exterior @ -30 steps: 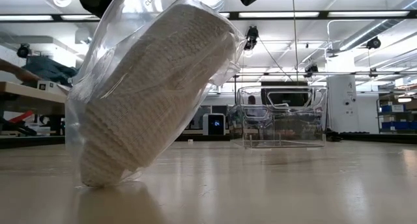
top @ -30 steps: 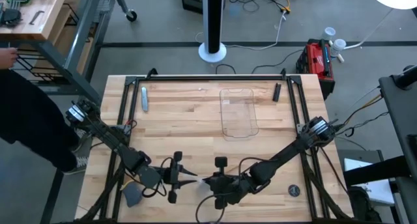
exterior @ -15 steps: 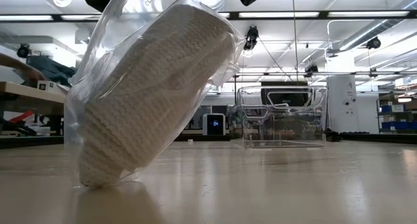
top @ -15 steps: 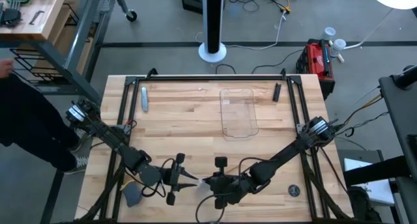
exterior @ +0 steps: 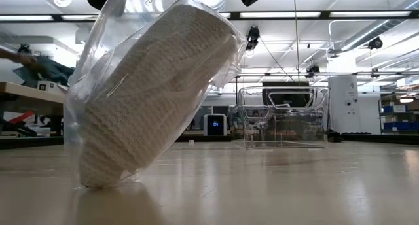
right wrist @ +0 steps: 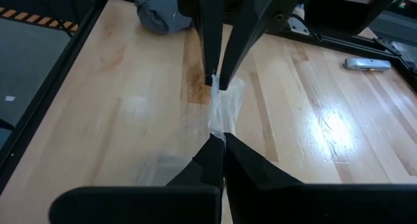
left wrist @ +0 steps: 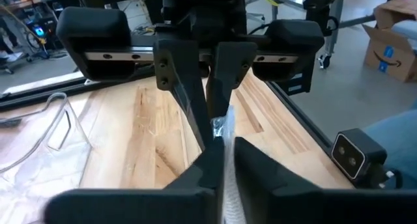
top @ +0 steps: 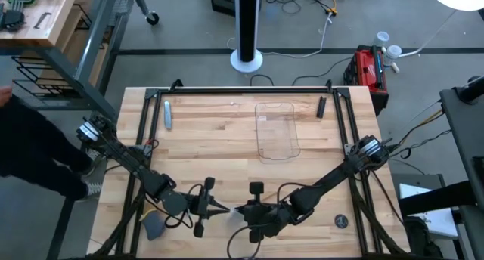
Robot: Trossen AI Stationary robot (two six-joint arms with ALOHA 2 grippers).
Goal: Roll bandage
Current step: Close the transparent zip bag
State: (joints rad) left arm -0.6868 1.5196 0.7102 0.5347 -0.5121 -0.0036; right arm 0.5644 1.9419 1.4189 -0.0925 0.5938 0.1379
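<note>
The bandage (exterior: 154, 94), a whitish gauze roll, sits inside a wrinkly clear plastic wrapper (exterior: 91, 74). It is tilted close to the low camera, with its lower end (exterior: 101, 179) on the table. Near the table's front edge my left gripper (top: 214, 208) and my right gripper (top: 240, 210) meet tip to tip. Both are shut on the wrapper (left wrist: 223, 129) up at its top. The high view hides the roll under the two grippers. My left gripper pinches a bunched bit of the wrapper's clear plastic (left wrist: 223, 144) between its two fingers, coming from the table's left. The wrapper hangs below with the roll inside, its low end on the table. My right gripper pinches the same bunch of clear plastic (right wrist: 218, 129) between its two fingers, coming from the table's right, directly opposite the left fingertips (right wrist: 210, 77). The short stretch of plastic between the two holds looks drawn tight.
A clear rectangular tray (top: 276, 131) stands at the table's far middle. A grey cloth lump (top: 153, 227) lies at the near left. A small silvery tool (top: 167, 114) and a dark bar (top: 321, 106) lie near the far edge. A person stands beyond the left edge.
</note>
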